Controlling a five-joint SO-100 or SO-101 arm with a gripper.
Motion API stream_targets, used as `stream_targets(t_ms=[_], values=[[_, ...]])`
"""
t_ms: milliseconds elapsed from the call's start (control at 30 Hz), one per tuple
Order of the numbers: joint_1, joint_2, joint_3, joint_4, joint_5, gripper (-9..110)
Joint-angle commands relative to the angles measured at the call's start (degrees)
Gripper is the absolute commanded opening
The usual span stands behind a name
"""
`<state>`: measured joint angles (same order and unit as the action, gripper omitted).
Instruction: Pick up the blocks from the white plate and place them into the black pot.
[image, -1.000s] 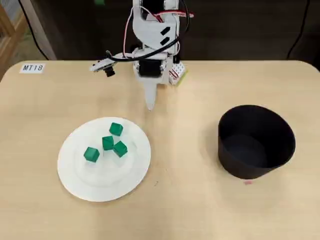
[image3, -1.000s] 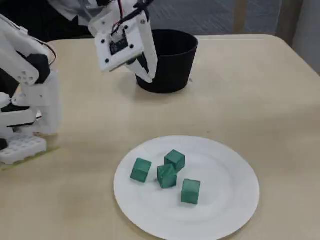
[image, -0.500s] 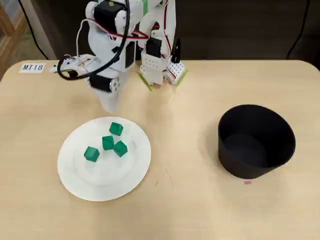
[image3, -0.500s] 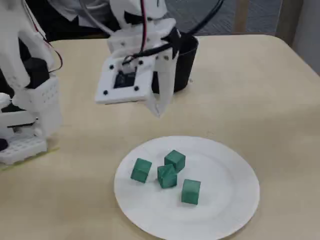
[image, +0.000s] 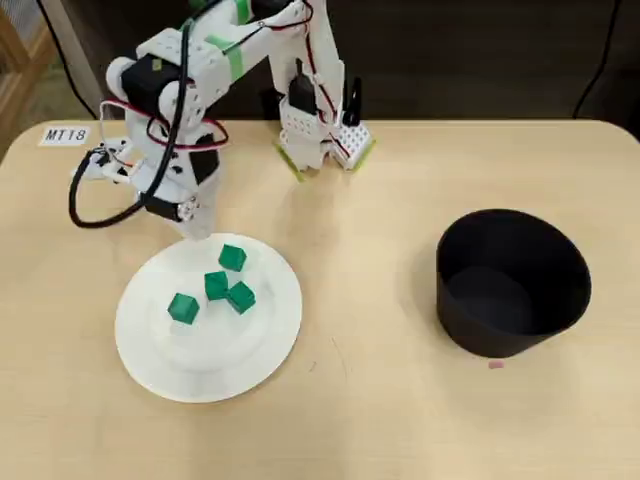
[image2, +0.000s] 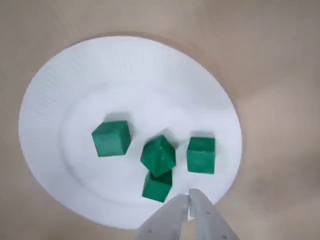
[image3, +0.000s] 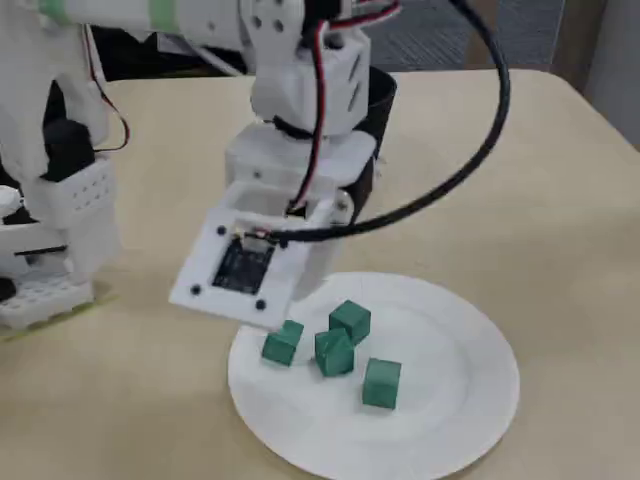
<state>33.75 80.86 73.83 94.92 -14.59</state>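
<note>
The claw (image2: 189, 201), pressed together and empty, is poised over the white plate (image2: 55, 90), where four green blocks (image2: 158, 155) are clustered for picking.

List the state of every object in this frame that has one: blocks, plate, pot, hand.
Green blocks: four, all on the plate, none grasped; two look in contact, two apart.
White plate: flat on the table, holding all the blocks.
Black pot: upright, looks empty.
Hand: shut, empty, over the plate's edge near the blocks.
</note>
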Motion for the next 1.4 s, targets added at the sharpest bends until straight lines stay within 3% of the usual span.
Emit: stream_targets(t_ms=[0, 100, 333, 500, 1367], values=[[0.0, -0.3, -1.9, -0.3, -0.8, -2], [-0.3, -1.8, -2.5, -0.7, -0.2, -2], [-0.4, -2.5, -2.1, -2.5, 0.2, 18], [0.2, -4.8, -1.9, -3.6, 2.5, 26], [-2.0, -12.0, -2.8, -16.3, 5.7, 29]])
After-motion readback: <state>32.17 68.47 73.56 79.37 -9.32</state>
